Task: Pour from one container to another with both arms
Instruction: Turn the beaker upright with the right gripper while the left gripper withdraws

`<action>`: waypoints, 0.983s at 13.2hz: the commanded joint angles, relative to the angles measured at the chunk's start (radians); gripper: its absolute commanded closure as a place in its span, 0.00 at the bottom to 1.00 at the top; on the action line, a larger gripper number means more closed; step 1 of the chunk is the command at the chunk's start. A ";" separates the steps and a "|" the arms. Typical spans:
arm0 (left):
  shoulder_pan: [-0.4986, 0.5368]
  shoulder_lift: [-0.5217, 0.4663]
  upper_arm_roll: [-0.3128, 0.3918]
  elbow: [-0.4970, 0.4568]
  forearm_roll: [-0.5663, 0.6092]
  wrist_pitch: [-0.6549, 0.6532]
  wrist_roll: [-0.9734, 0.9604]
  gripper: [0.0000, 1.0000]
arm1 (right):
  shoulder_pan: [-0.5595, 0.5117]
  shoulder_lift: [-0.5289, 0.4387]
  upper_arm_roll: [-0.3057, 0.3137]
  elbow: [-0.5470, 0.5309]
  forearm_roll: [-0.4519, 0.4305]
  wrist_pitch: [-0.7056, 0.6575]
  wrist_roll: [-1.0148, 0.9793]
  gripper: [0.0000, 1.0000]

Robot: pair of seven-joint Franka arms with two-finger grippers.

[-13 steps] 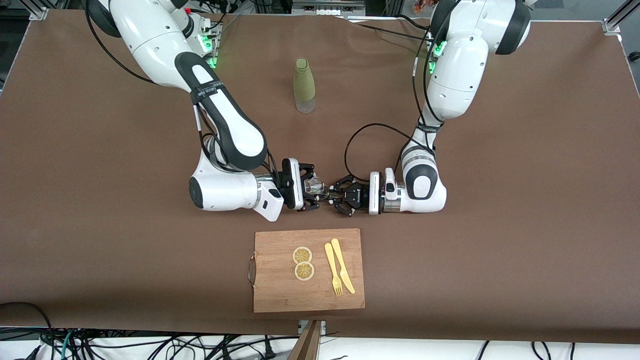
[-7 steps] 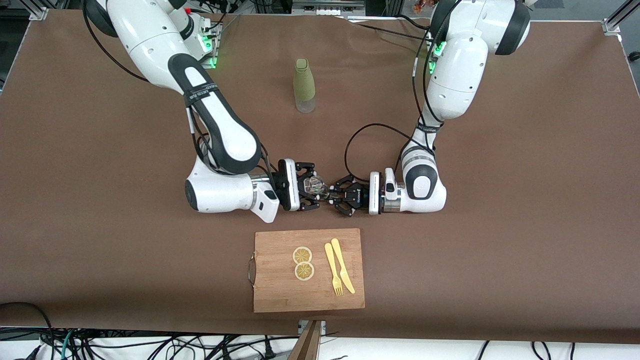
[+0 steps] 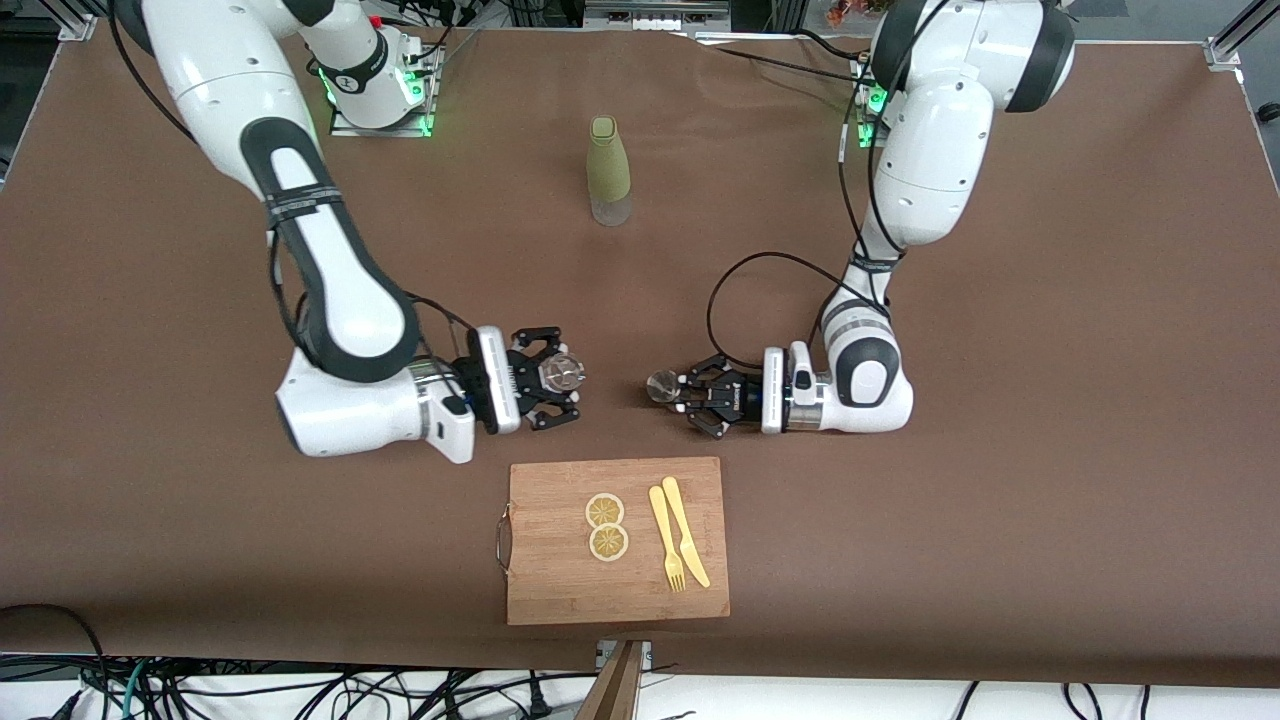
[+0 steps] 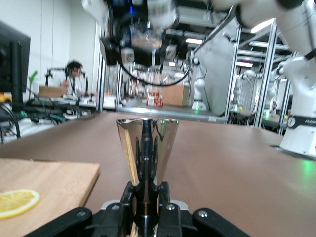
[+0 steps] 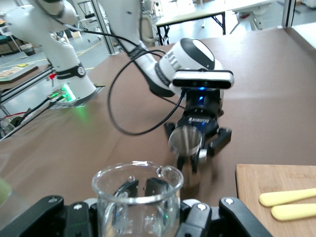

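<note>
We see the right gripper (image 3: 562,377) clenched on a small glass beaker (image 3: 560,375), held well above the bare brown table (image 3: 1050,480) toward the right arm's end; the left gripper (image 3: 672,390) grips a little steel measuring cup (image 3: 661,386) by its narrow waist, low over the table toward the left arm's end; the two vessels sit apart, mouths facing up, across a gap, which we judge is a separation around the pour rather than the pour itself. Both are held from the side, the beaker higher, likely so one rim can meet the other. A wooden board (image 3: 540,590) with lemon slices (image 3: 606,526) and a yellow fork and knife (image 3: 678,545) lies nearer the front camera; a green bottle (image 3: 608,170) stands farther off. The left wrist view shows the steel cup (image 4: 147,148) pinched between the fingers (image 4: 129,193), visible from the front too; the right wrist view shows the beaker (image 5: 138,197) seemingly empty, its spout visible, and the left gripper (image 5: 195,153) facing it.
</note>
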 commanded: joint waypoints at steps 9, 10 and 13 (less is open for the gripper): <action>0.409 -0.065 -0.006 -0.039 0.417 -0.351 0.135 1.00 | -0.339 0.005 0.004 -0.100 0.018 -0.292 -0.346 0.93; 0.449 -0.062 -0.006 -0.039 0.447 -0.379 0.160 1.00 | -0.366 0.013 0.004 -0.126 0.013 -0.301 -0.408 0.93; 0.545 -0.055 -0.006 -0.039 0.552 -0.439 0.240 1.00 | -0.441 0.063 0.002 -0.183 0.010 -0.306 -0.547 0.93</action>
